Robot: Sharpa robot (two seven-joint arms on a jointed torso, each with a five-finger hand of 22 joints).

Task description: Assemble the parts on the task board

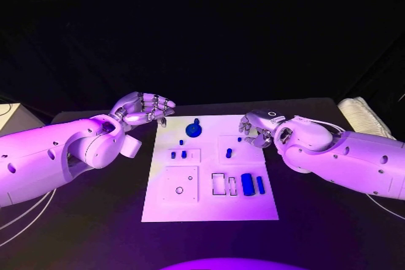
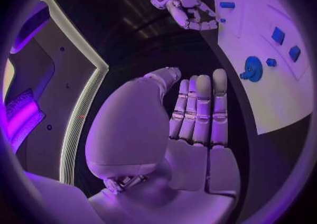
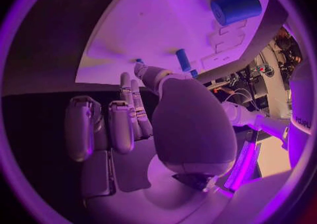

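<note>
Both hands, left [image 1: 145,110] and right [image 1: 256,128], are hovering empty-fingered at the board's [image 1: 253,208] far corners, parts [image 1: 247,184] apparently lying loose (assembly barely begun).

Left hand [image 1: 143,109] raised, fingers [image 2: 201,109] loosely curled, empty; right hand [image 1: 256,129] lower, fingers [image 3: 126,118] part-curled, empty.

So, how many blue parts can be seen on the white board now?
8 on the task board: a round part at the far edge, three small pegs, two pegs mid-right, a thick cylinder, a thin rod. The right hand may hide more.
</note>
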